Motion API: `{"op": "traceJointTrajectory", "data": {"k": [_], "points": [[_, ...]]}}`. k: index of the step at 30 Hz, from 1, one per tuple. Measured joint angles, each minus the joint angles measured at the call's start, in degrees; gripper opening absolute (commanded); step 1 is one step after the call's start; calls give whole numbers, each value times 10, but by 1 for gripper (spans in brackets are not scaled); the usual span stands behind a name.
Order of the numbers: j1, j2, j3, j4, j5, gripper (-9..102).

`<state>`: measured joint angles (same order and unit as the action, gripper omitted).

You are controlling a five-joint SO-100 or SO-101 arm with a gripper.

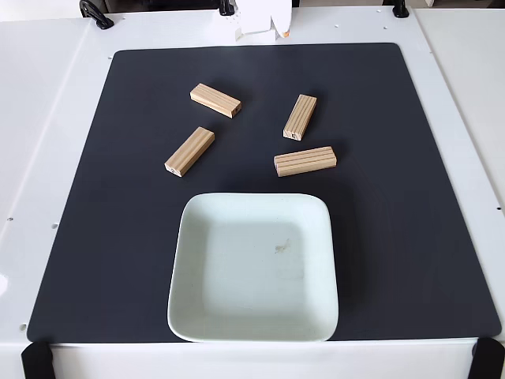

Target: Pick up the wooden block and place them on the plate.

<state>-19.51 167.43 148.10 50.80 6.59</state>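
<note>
Several wooden blocks lie flat on the black mat, all beyond the plate. One wooden block point(215, 100) is at the back left, and another point(190, 151) lies slantwise in front of it. A third point(300, 117) lies at the back right, with one more point(305, 161) lying crosswise nearest the plate's far rim. The pale mint-white square plate point(197, 316) sits at the front centre of the mat with nothing on it but a small smudge. A white part of the arm point(260, 22) pokes in at the top edge, far from the blocks. Its fingers cannot be made out.
The black mat point(410, 197) covers most of a white table point(47, 158). Black clamps sit at the top edge point(96, 14) and at the front corners point(35, 362). Bare mat lies to the left and right of the plate.
</note>
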Motion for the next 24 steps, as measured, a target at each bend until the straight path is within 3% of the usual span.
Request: {"op": "traceJointTrajectory", "data": {"k": [13,24], "points": [[-6,-511,-574,332,0,-1],[-9,-784,-666,351,1,-1]]}}
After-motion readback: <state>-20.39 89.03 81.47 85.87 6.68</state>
